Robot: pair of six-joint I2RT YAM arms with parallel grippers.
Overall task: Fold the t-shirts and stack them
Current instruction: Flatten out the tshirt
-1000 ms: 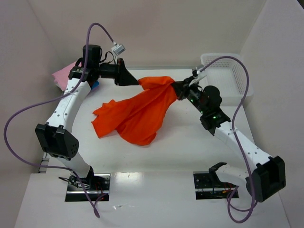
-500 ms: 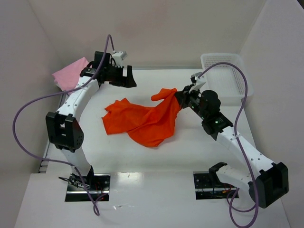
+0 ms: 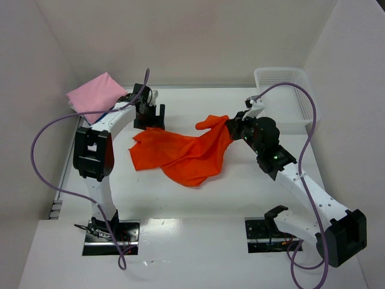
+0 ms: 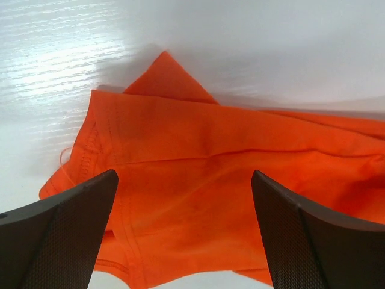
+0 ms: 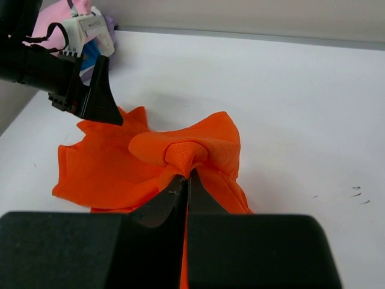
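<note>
The orange t-shirt (image 3: pixel 180 158) lies crumpled on the table, its right end lifted. My right gripper (image 3: pixel 230 128) is shut on a bunched fold of that end (image 5: pixel 187 174). My left gripper (image 3: pixel 150 120) hangs open just above the shirt's back-left edge (image 4: pixel 184 180), with orange cloth (image 4: pixel 210 162) showing between its fingers and nothing held. The right wrist view shows the left gripper (image 5: pixel 96 102) over the orange t-shirt (image 5: pixel 108 168). A folded pink t-shirt (image 3: pixel 95 96) rests at the back left, with a sliver of blue t-shirt (image 5: pixel 90 63) under it.
A white mesh basket (image 3: pixel 283 99) stands at the back right corner. Walls close in the table at the left, back and right. Purple cables loop off both arms.
My left gripper opened and let go of the orange t-shirt, then swung down towards the shirt's left edge. The cloth dropped and spread on the table. My right gripper kept its hold.
</note>
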